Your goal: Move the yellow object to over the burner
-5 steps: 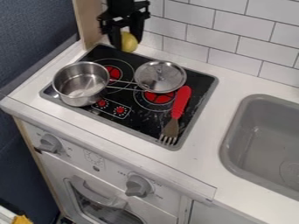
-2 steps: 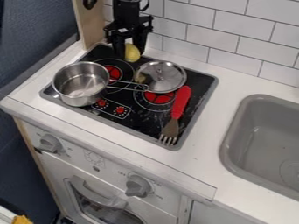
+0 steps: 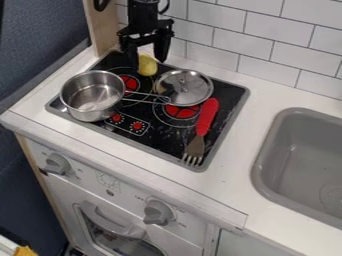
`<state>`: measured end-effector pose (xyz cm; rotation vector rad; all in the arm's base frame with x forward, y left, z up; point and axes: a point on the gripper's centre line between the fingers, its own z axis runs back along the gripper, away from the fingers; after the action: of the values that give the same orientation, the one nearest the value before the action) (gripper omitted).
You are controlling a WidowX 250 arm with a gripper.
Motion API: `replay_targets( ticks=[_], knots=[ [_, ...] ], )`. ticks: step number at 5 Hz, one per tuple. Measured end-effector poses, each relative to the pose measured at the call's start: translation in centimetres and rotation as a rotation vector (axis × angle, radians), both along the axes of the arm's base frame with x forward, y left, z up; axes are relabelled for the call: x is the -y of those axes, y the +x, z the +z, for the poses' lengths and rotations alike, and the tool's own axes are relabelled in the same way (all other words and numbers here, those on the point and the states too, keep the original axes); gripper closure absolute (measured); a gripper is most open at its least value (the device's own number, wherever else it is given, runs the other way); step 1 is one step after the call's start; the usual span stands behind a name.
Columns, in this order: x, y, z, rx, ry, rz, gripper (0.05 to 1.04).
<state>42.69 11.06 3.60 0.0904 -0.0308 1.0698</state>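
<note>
Near the top of the camera view, the black gripper (image 3: 147, 60) hangs over the back of the stove with its fingers spread open. The yellow object (image 3: 147, 66) sits low between and just below the fingertips, at the upper right of the rear burner (image 3: 129, 83); the left finger stands close beside it. Whether that finger touches it, I cannot tell. The front burner (image 3: 182, 111) is partly covered by a lid and the red handle of a utensil.
A steel pot (image 3: 92, 96) stands on the stove's left, its handle pointing right. The steel lid (image 3: 184, 87) lies right of the gripper. A red-handled fork-like spatula (image 3: 200, 131) rests at the stove's right side. Beyond is a grey sink (image 3: 300, 165); a tiled wall (image 3: 267, 40) rises behind.
The gripper first came down and slightly right with the yellow object between its fingers. Since then its fingers have opened and the yellow object has dropped lower, while the gripper shifted slightly down and right.
</note>
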Motion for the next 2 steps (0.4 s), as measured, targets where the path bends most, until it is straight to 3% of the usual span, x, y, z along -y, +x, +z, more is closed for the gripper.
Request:
replay_targets(
  ticks=[2],
  knots=[
    [0.26,-0.37,-0.78,-0.008,-0.013,0.001,0.083]
  ],
)
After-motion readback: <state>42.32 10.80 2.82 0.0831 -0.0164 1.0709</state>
